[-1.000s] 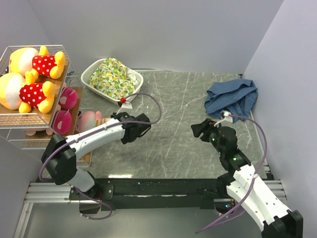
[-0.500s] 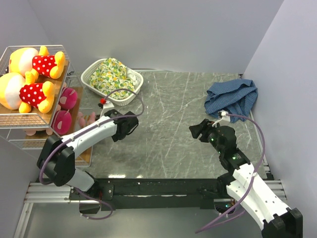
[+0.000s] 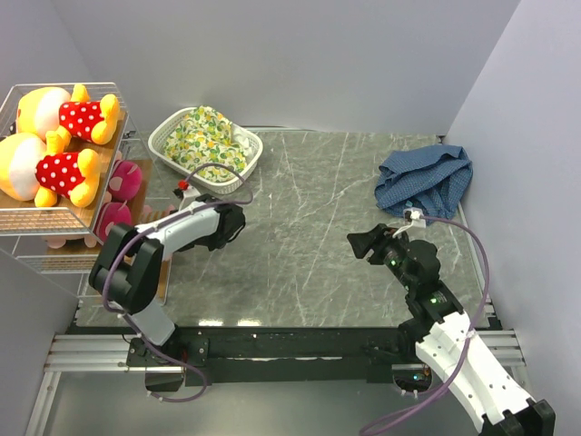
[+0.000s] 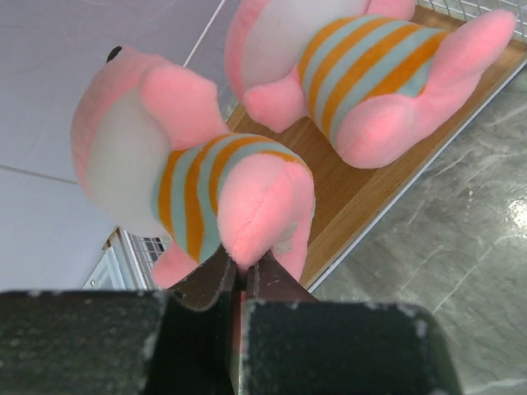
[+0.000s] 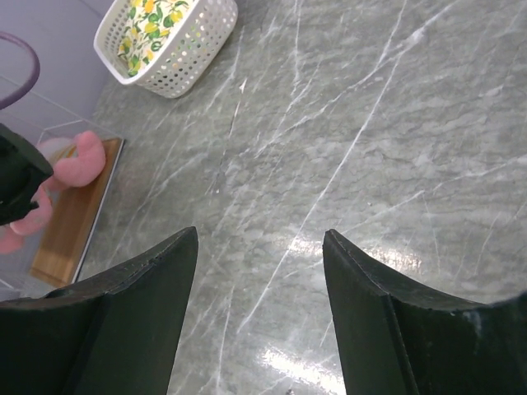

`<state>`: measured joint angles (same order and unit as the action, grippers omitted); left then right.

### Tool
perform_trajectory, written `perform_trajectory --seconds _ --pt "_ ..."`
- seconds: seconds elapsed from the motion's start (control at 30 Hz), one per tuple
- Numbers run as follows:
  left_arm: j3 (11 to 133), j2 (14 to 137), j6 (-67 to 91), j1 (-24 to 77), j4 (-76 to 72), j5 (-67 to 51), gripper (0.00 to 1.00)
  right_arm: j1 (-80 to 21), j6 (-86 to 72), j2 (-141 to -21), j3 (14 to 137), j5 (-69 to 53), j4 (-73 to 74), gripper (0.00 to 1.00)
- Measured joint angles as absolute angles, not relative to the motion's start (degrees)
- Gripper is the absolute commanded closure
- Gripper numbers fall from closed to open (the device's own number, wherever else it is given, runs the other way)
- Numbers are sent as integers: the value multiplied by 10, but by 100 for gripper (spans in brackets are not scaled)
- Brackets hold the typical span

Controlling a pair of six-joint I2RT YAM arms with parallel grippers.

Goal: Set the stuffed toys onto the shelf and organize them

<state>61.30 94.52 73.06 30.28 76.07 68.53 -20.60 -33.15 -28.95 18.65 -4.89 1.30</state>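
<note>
My left gripper is shut on one leg of a pink stuffed toy in an orange and blue striped shirt. It holds the toy at the front edge of the shelf's lower wooden board. A second pink striped toy lies on that board just behind. From above, the left gripper reaches into the shelf on the left. Two yellow bears in red dotted shirts lie on the top tier. My right gripper hangs open over bare marble, also seen from above.
A white basket with floral cloth stands behind the left arm, close to the shelf. A blue checked cloth lies at the back right, beyond the right gripper. The right wrist view shows the basket far off to the left.
My left arm has moved a little further left at the shelf, still holding the pink toy. The right gripper has shifted slightly nearer and stays open.
</note>
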Motion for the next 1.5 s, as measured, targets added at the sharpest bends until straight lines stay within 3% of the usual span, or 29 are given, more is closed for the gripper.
perform_trajectory --seconds 0.43,0.57,0.7,0.73,0.77,0.93,1.13,1.4,1.5 --pt "629 1088 705 285 759 683 99 -206 -327 -253 187 -52 23 29" --pt "630 1086 698 269 760 683 68 -206 -322 -227 187 -45 31 28" --pt "630 1086 693 252 760 678 62 -206 -320 -219 188 -39 35 27" --pt "631 1086 688 249 760 674 54 -206 -320 -219 189 -39 39 27" --pt "631 1087 685 247 761 671 39 -206 -319 -219 189 -39 42 27" --pt "638 1105 682 246 763 664 38 -206 -315 -213 199 -32 58 27" --pt "639 1106 681 246 764 671 27 -206 -314 -198 199 -24 66 27" --pt "670 1059 667 287 767 713 2 -206 -315 -210 214 -28 74 26" --pt "709 1036 660 328 768 732 3 -206 -316 -220 225 -31 80 26"
